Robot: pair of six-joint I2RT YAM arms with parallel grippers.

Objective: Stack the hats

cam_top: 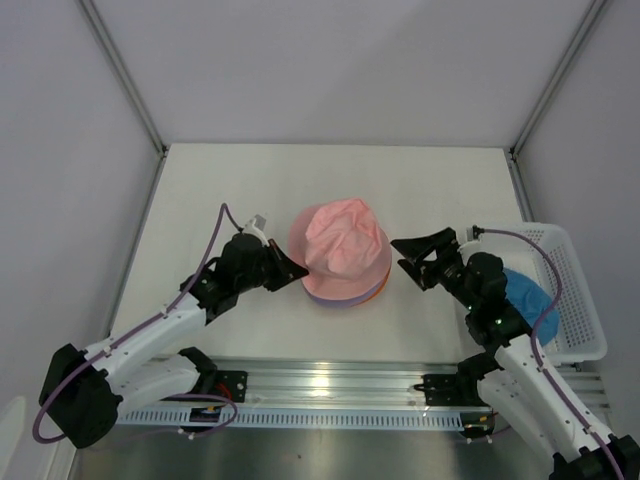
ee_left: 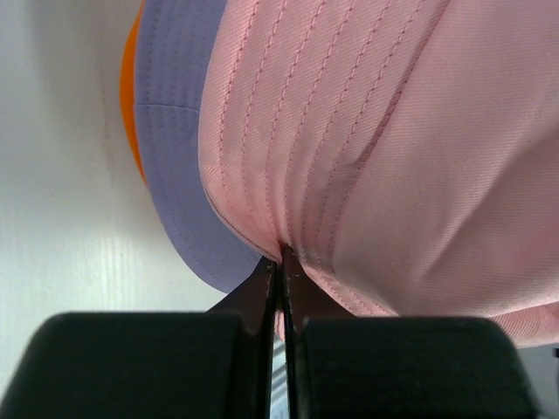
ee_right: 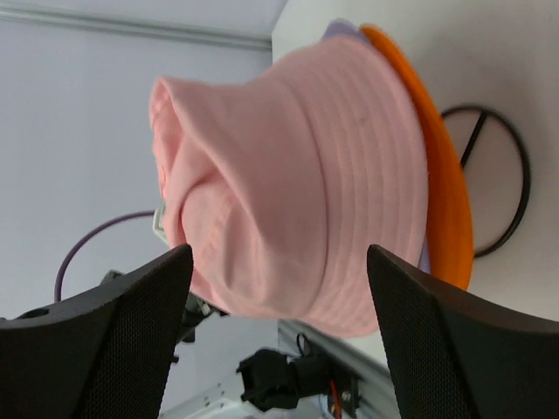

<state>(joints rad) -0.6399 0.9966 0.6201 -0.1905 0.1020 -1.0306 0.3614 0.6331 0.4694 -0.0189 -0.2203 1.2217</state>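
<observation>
The pink hat sits on top of the pale purple hat and the orange hat in the middle of the table. My left gripper is shut on the pink hat's left brim; the left wrist view shows the pink brim pinched between the closed jaws, with the purple brim and orange brim beneath. My right gripper is open and empty just right of the stack, facing the pink hat. The blue hat lies in the white basket.
The white slotted basket stands at the right table edge beside my right arm. The black wire stand's ring shows under the stack in the right wrist view. White walls enclose the table at back and sides.
</observation>
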